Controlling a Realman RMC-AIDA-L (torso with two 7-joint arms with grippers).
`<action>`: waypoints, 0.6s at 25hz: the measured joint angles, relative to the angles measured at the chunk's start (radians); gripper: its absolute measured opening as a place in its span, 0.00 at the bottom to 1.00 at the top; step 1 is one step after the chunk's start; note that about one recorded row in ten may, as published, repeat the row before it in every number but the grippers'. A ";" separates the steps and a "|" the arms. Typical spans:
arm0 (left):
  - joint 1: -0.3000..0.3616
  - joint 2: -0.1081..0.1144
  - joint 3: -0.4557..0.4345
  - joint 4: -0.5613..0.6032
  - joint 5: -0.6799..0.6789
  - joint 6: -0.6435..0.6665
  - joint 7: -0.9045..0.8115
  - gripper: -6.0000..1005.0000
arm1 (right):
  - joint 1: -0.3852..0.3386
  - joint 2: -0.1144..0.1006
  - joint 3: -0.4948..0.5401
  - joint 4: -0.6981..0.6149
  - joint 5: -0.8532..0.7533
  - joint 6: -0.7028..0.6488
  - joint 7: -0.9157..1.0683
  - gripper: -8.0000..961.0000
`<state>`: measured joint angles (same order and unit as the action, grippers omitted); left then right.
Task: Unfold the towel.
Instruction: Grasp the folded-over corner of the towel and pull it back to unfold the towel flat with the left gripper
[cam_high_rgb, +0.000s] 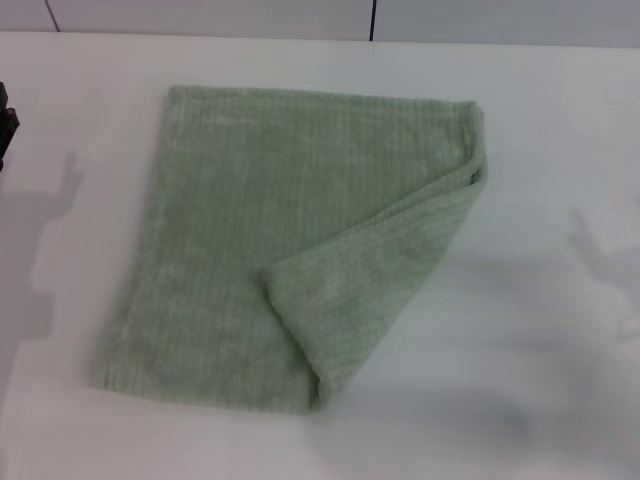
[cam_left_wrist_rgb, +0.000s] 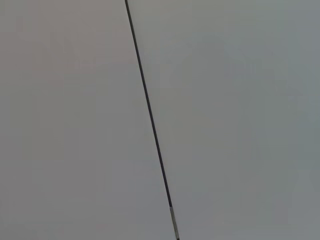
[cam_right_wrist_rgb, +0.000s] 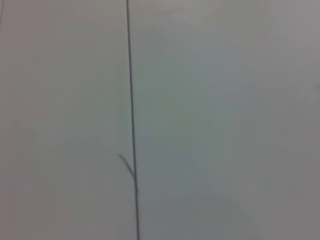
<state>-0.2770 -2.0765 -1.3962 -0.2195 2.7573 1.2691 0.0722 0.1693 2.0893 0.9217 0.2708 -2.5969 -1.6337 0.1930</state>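
the towel (cam_high_rgb: 240, 250) lay on the white table (cam_high_rgb: 560, 150), taken here as the landmark. most of it was spread flat. one corner, on the robot's right and nearer the robot, was folded diagonally back over the towel's middle, forming a triangular flap (cam_high_rgb: 370, 290) whose crease ran from the towel's far right corner down to its near edge. the flap's free tip rested on the towel's centre, slightly lifted at the far end of the crease.

neither gripper was visible over the towel. a dark part (cam_high_rgb: 6, 120) showed at the table's left edge, well apart from the towel; it could not be identified as a gripper. both wrist views showed only pale panels with a thin dark seam, so the arms appeared to be raised and aimed away from the table. whether either gripper's jaws were open or closed could not be told.

judged step: one fold remained, with no grasp begun. the next move would call for a gripper to descend to the flap's free tip, pinch only the upper layer, and draw it outward toward the robot's right and near side until the towel lay flat.
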 joint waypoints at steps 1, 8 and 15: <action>0.000 0.000 0.001 0.000 0.000 0.001 0.000 0.85 | 0.002 0.000 -0.007 0.001 0.000 0.000 0.000 0.87; -0.003 0.000 0.003 0.000 0.004 0.001 0.000 0.85 | 0.018 -0.002 -0.042 -0.004 0.000 0.001 -0.026 0.87; -0.008 -0.002 0.024 0.000 0.003 0.001 0.000 0.84 | 0.031 -0.002 -0.061 -0.004 0.000 0.005 -0.042 0.86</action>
<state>-0.2852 -2.0784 -1.3721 -0.2194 2.7604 1.2703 0.0718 0.2003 2.0876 0.8611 0.2664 -2.5969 -1.6290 0.1507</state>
